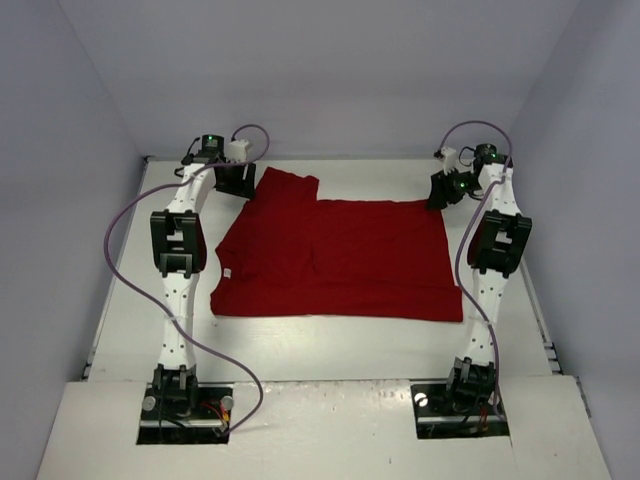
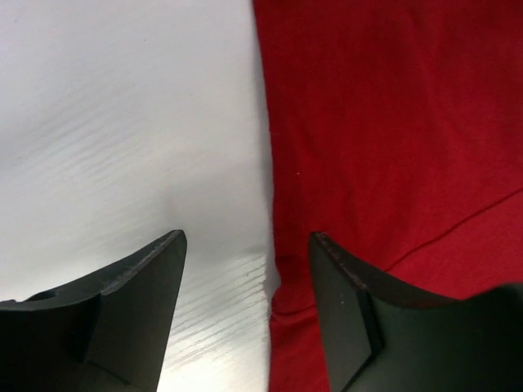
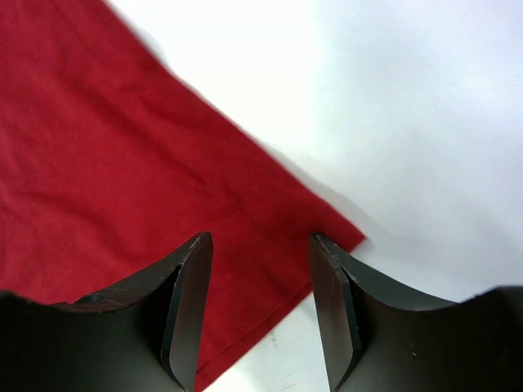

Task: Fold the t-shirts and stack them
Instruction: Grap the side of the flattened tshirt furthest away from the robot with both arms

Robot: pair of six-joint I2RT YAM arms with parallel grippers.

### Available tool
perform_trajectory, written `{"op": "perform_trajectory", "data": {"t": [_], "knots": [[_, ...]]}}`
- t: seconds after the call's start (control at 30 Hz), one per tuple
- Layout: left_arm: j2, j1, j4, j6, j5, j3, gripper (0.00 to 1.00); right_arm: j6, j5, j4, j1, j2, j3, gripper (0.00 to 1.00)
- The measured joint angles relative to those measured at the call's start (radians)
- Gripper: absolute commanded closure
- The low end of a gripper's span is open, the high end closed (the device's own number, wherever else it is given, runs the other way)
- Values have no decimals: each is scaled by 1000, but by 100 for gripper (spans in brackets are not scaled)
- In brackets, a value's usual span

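Observation:
The dark red t-shirt lies flat on the white table, partly folded, with a sleeve sticking out at the far left. My left gripper hovers at that far left sleeve, open. In the left wrist view its fingers straddle the t-shirt's edge, one over bare table, one over cloth. My right gripper stands at the far right corner, open. The right wrist view has the t-shirt's corner lying flat under the gap between the fingers, nothing gripped.
The white table is enclosed by grey walls at the back and both sides. Purple cables loop from each arm. The arm bases sit on a lower board at the near edge.

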State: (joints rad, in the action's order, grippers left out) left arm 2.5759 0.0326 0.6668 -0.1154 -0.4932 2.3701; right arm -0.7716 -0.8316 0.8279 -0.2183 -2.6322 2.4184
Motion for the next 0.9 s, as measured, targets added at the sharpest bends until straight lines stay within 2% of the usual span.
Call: {"op": "perform_trajectory", "data": {"t": [0.2, 0.37, 0.47, 0.67, 0.9], "knots": [[-15, 0, -25, 24, -50, -41, 70, 77, -24, -61, -10, -14, 17, 55], [-15, 0, -30, 48, -78, -54, 80, 111, -41, -94, -9, -34, 23, 64], [-15, 0, -31, 52, -86, -57, 82, 118, -48, -104, -7, -38, 23, 64], [-15, 0, -32, 52, -87, -59, 82, 116, -51, -112, -3, -38, 19, 56], [-15, 0, -34, 52, -90, -61, 82, 81, -55, -116, -8, 51, -81, 53]]}}
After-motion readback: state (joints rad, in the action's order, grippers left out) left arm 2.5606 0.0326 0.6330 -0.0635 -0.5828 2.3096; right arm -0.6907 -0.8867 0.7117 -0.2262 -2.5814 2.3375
